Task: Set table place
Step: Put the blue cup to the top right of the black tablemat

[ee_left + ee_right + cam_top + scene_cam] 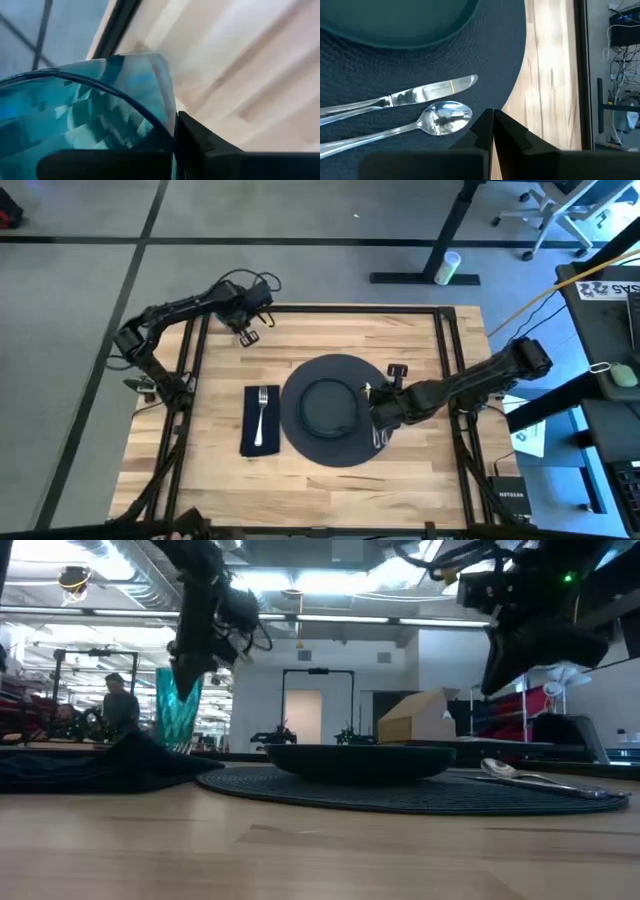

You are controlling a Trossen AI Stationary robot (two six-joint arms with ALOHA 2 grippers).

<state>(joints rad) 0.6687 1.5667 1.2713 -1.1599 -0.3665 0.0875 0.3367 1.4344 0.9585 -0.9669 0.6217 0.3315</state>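
A faceted teal cup (pixel 178 710) is clamped in the left gripper (pixel 247 332) over the far left of the striped wooden table (pixel 420 350). The right gripper (pixel 493 131), fingers pressed together and seemingly empty, hovers beside the shiny knife (pixel 405 97) and spoon (pixel 437 119) on the woven round charger (pixel 300 442).

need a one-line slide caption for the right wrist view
Right pincer, shut and empty, hovers over the charger edge beside the knife and spoon laid next to the plate.
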